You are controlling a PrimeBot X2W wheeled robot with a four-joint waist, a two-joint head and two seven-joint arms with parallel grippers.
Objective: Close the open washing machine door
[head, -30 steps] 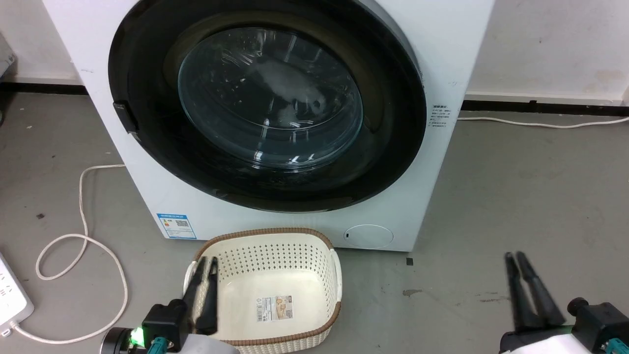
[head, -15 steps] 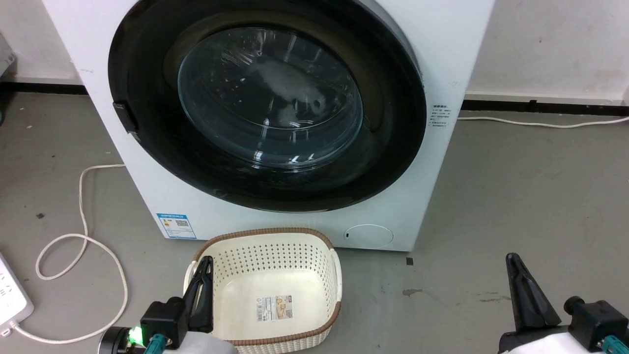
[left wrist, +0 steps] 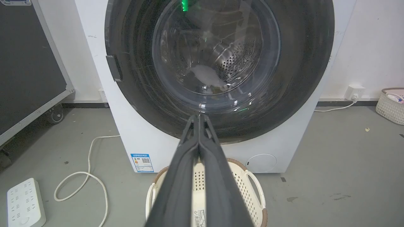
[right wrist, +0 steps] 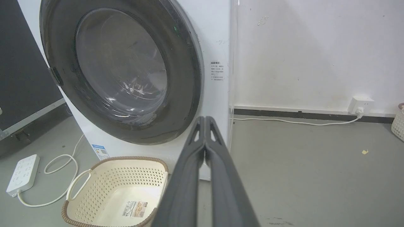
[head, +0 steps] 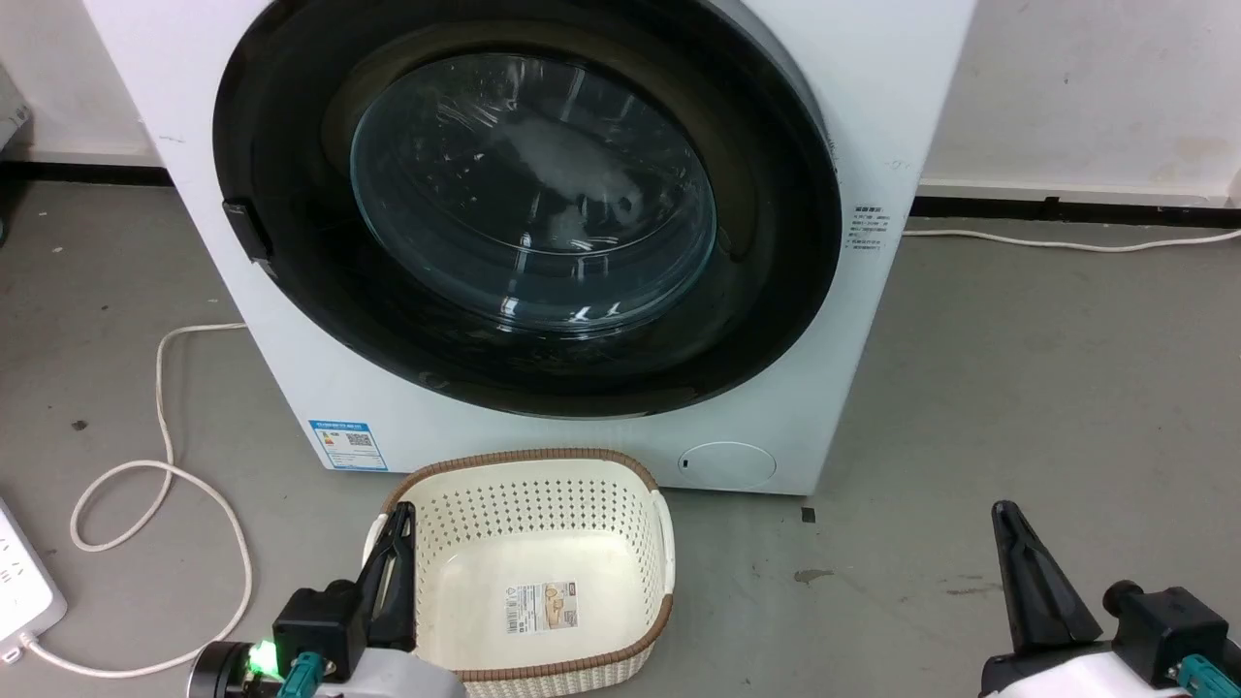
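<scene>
The washing machine [head: 887, 107] is a white box facing me. Its door [head: 776, 291] has a glossy black rim and a clear glass bowl, and it lies flat against the front, with a small black catch [head: 247, 230] on its left edge. The door also shows in the left wrist view [left wrist: 303, 63] and the right wrist view [right wrist: 186, 78]. My left gripper [head: 401, 516] hangs shut over the basket's left rim, fingers pressed together [left wrist: 199, 117]. My right gripper [head: 1004, 514] is shut above the bare floor at the lower right, well clear of the machine [right wrist: 205, 119].
A cream perforated basket [head: 543, 458] with a brown rim stands on the floor against the machine's base. A white cable [head: 160, 388] loops to a power strip [head: 19, 582] at the left. A black wheeled case [left wrist: 25, 63] stands left of the machine. Grey floor opens to the right.
Both grippers' fingers, slightly apart a second ago, have come together. Both grippers have slipped a little lower in the head view. The door has not moved.
</scene>
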